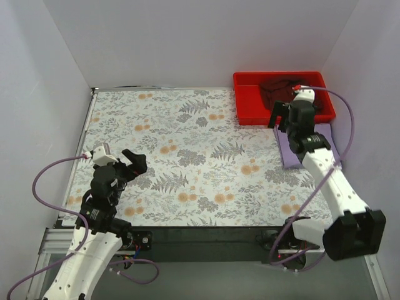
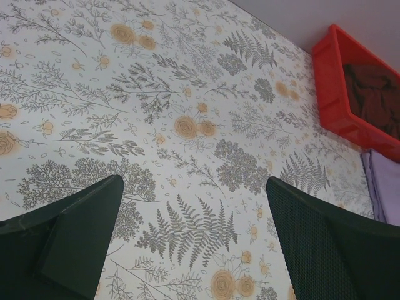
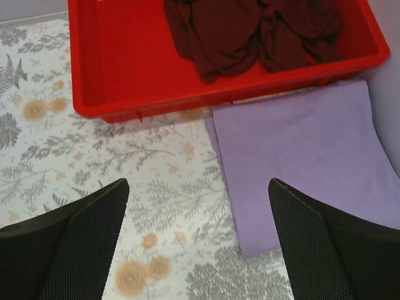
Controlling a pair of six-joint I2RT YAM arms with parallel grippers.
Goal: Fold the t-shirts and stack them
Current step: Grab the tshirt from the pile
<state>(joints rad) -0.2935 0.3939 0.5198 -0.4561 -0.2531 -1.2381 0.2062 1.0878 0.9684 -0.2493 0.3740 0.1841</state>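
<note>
The dark maroon t-shirt (image 3: 250, 31) lies in a crumpled heap inside the red tray (image 3: 125, 62), which sits at the upper right of the overhead frame on the flower-patterned desk (image 1: 187, 156). The pale lavender t-shirt (image 3: 300, 162) lies flat and smooth on the desk just below the tray. Its upper edge is right up against the tray's near wall, and its right side runs along the desk's right edge.

The right claw (image 3: 199, 184) hangs above the lavender shirt's left edge, near the tray. Its jaws are spread wide with nothing between them, and the shirt and the floral desk show through the gap.

The left claw (image 2: 194, 182) is at the lower left of the overhead frame, well apart from both shirts. Its jaws are likewise spread wide and hold nothing, with only the printed desk beneath.
</note>
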